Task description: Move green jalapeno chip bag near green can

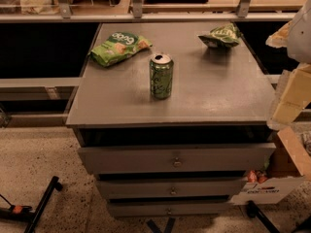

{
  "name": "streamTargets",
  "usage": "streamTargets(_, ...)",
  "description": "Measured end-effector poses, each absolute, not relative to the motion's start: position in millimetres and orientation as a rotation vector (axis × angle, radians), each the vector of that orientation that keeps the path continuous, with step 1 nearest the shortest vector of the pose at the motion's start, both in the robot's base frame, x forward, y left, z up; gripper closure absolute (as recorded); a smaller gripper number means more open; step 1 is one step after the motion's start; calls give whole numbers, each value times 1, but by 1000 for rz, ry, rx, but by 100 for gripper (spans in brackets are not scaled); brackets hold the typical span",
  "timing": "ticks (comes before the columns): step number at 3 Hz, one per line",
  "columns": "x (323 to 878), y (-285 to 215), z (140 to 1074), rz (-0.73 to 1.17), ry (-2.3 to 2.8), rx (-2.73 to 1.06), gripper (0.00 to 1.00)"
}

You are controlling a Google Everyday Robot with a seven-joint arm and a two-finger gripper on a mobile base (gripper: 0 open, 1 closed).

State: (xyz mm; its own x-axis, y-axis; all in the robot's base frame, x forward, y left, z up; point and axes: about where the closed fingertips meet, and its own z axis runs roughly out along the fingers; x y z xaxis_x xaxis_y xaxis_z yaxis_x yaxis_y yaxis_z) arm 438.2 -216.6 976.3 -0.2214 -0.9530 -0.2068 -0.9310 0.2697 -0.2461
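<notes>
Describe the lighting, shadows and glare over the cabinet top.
Camera view: dim, warm light; the cabinet top shows a faint sheen, no hard glare; the green can catches a highlight on its rim; the green jalapeno chip bag throws a soft shadow toward the front; the gripper, at the right edge, looks brightest.

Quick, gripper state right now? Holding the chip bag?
Gripper: right edge of view, beside the cabinet top; open. Not holding the green jalapeno chip bag, which lies back right on it.
</notes>
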Motion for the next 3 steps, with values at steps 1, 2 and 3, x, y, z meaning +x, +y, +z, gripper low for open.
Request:
streamTargets(1,438,-217,976,-99,2231,-1724,0)
streamTargets(2,452,-217,974,-215,2204,-1721,0)
streamTargets(3,495,-220,965,-386,2123,-1729,0)
